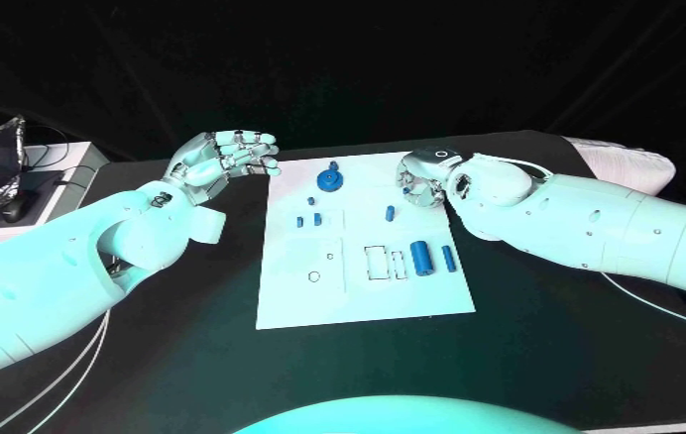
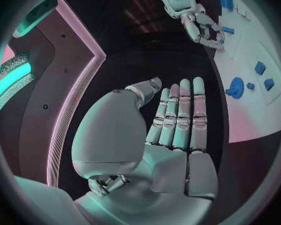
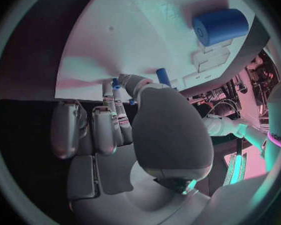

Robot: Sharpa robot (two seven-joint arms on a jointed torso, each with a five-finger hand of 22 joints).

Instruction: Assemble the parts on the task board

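Observation:
The white task board (image 1: pixel 358 290) lies in the middle of the black table. On it are a round blue knob part (image 1: pixel 330 177), a few small blue pieces (image 1: pixel 307 221), a short blue peg (image 1: pixel 388 214), a thick blue cylinder (image 1: pixel 420 255) and a thin peg (image 1: pixel 449 259). My right hand (image 1: pixel 423 180) hovers over the board's far right edge. Its fingertips (image 3: pixel 118 92) point down near the short peg (image 3: pixel 162 76), and I see nothing held. The cylinder (image 3: pixel 220 26) lies nearer to me. My left hand (image 1: pixel 222 162) is raised off the board's far left corner, its fingers (image 2: pixel 178 115) straight and holding nothing.
Rectangular recesses (image 1: pixel 379 261) sit beside the cylinder on the board. Grey equipment with cables (image 1: pixel 29 181) stands off the table's left edge. A pale cushion-like object (image 1: pixel 622 162) lies behind my right arm. Bare table (image 1: pixel 171 355) stretches in front of the board.

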